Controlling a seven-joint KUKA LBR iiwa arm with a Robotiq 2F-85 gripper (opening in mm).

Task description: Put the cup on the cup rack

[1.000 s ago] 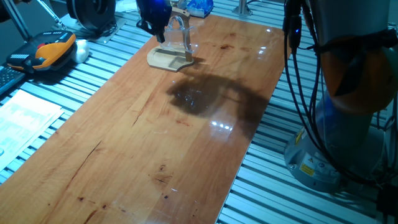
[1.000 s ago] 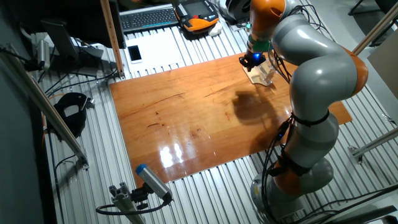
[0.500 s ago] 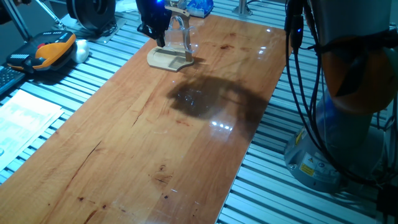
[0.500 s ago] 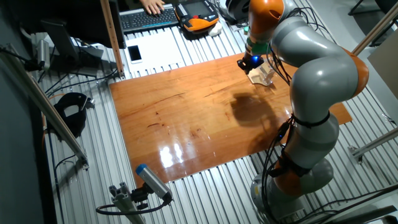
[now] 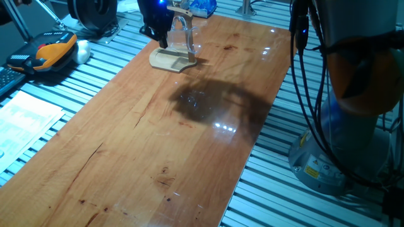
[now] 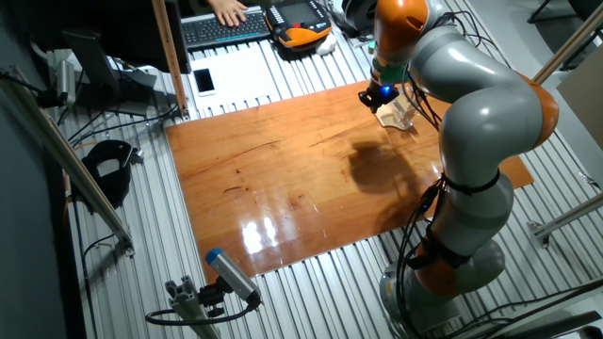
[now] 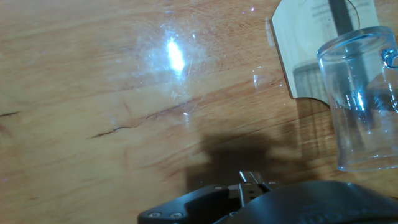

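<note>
The cup [image 7: 364, 99], a clear glass mug, hangs on the cup rack's upright post over the light wooden base plate [image 7: 311, 43]. In one fixed view the cup [image 5: 189, 36] and the rack [image 5: 169, 59] stand at the far end of the wooden tabletop. My gripper [image 5: 156, 33] is just left of them, apart from the cup, its dark fingers closed and empty. In the other fixed view the gripper [image 6: 370, 94] is beside the rack [image 6: 396, 115]. The hand view shows the hand's dark body [image 7: 261, 202] and the closed fingertips.
The wooden tabletop [image 5: 158, 145] lies on a slatted metal bench. An orange and black pendant [image 5: 47, 53] and papers [image 5: 25, 120] lie to the left. A keyboard [image 6: 221, 28] and a phone [image 6: 203, 82] lie beyond the far edge. My arm's base [image 5: 353, 132] and cables stand at the right.
My gripper has drawn a little away from the rack, to the left. The cup stays hanging on the rack and has not moved.
</note>
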